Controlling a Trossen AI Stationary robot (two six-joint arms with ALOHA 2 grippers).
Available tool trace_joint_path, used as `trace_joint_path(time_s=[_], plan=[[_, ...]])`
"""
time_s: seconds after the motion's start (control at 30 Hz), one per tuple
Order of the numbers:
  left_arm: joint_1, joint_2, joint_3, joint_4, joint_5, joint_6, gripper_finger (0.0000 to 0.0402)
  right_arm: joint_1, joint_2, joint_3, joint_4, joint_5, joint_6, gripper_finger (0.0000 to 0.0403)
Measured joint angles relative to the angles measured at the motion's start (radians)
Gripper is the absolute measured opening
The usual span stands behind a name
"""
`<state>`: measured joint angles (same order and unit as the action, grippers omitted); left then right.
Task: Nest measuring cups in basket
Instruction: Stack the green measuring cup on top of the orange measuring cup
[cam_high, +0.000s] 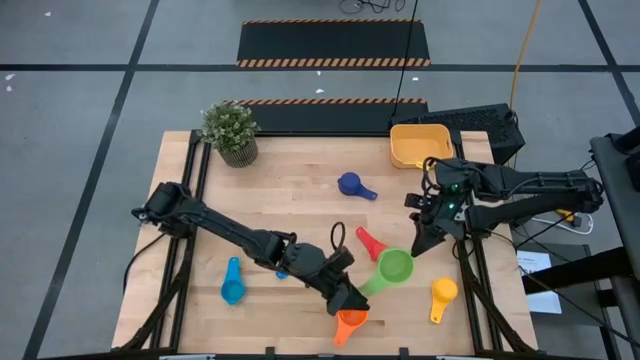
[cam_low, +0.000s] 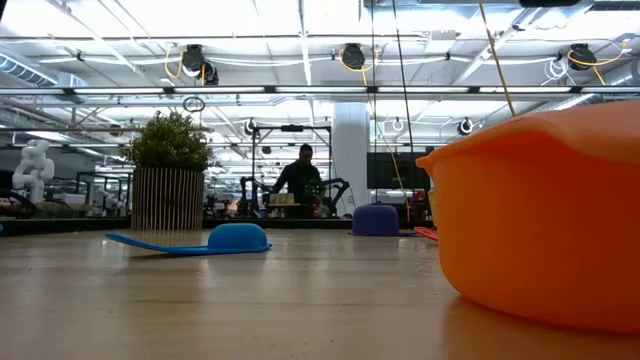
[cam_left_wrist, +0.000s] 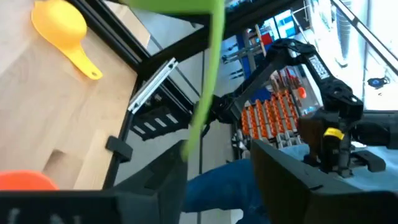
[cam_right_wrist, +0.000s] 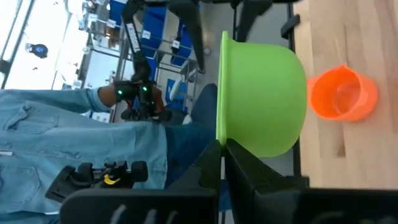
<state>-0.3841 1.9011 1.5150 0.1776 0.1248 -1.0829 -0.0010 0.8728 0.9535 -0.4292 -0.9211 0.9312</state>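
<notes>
A green measuring cup (cam_high: 395, 266) hangs over the table's near right part, opening up, between both grippers. My right gripper (cam_high: 418, 243) is shut on its rim. My left gripper (cam_high: 352, 295) stands open, and the cup's flat handle (cam_left_wrist: 208, 93) runs edge-on between its fingers. An orange cup (cam_high: 350, 322) sits on the table under the left gripper. Yellow (cam_high: 443, 295), red (cam_high: 370, 242), dark blue (cam_high: 352, 185) and teal (cam_high: 232, 285) cups lie scattered. The yellow-orange basket (cam_high: 420, 145) stands at the far right. My right gripper pinches the green cup's rim (cam_right_wrist: 221, 134) between its two shut fingers, coming from the table's right, slanting a little downward. The bowl (cam_right_wrist: 261, 99) stands out beyond the fingertips, clear of the table. My left gripper: whether a finger (cam_left_wrist: 161, 180) touches the handle's end cannot be told.
A potted plant (cam_high: 231, 133) stands at the far left corner. A small blue piece (cam_high: 283, 270) shows beside the left arm. In the low view the orange cup (cam_low: 540, 220) fills the right side. A person stands in the room behind the table.
</notes>
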Motion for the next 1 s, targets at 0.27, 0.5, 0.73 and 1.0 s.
trace_joint_path(time_s=[0.27, 0.5, 0.73, 1.0], plan=[[-0.046, 0.0, 0.0, -0.085, -0.047, -0.067, 0.0197, 0.02, -0.028, 0.0, -0.194, 0.011, -0.029, 0.0], [-0.064, 0.0, 0.0, -0.091, -0.095, -0.077, 0.0198, 0.086, -0.014, -0.003, -0.212, 0.095, -0.021, 0.0], [-0.089, 0.0, 0.0, -0.092, -0.166, 0.014, 0.0198, 0.16, 0.012, -0.003, -0.155, 0.143, 0.031, 0.0], [-0.085, 0.0, 0.0, -0.104, -0.17, 0.035, 0.0198, 0.225, 0.082, -0.003, 0.036, 0.173, 0.093, 0.0]])
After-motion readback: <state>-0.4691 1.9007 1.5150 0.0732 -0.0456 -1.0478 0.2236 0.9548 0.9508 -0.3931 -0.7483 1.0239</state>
